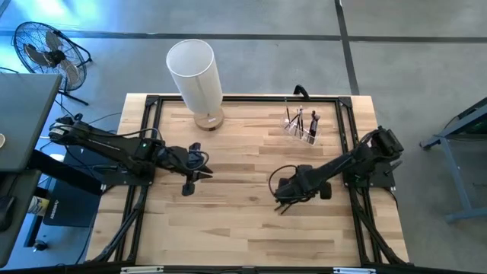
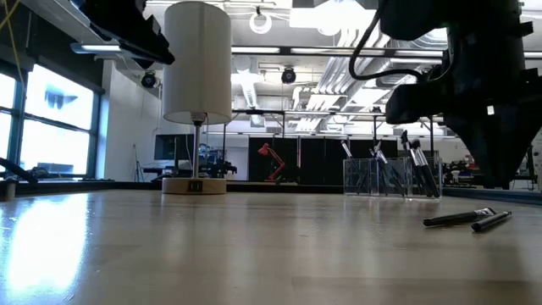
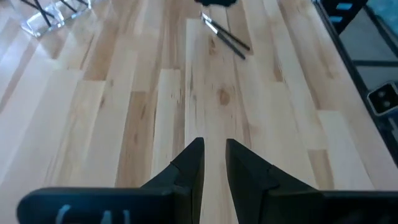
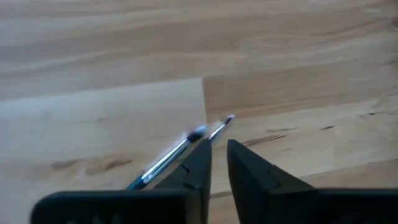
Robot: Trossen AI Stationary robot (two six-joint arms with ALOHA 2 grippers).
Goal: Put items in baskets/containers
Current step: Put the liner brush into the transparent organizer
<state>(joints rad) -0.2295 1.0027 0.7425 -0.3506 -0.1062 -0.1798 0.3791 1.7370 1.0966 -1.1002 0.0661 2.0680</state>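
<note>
Down on the right half of the pale wooden bench [image 1: 228, 228], the right gripper [image 4: 216, 155] hangs low with its two dark fingers a narrow slot apart, pinching nothing; two thin dark-handled makeup brushes [image 4: 168, 158] with silvery ferrules lie flat on the boards right beside the fingertips, partly tucked under them in the right wrist view. From the low view the same pair [image 2: 467, 219] rests on the wood just under that arm's bulk. Over on the left half, the left gripper [image 3: 213, 163] hovers above bare planks, fingers likewise parted by a slim gap and holding nothing. Toward the far right of the bench stands a small clear plastic holder [image 1: 301, 131] with several brushes upright inside it. At the far edge, left of centre, stands a tall white open-topped cylinder [image 1: 195, 72] on a tan wooden base, well apart from the loose brushes.
</note>
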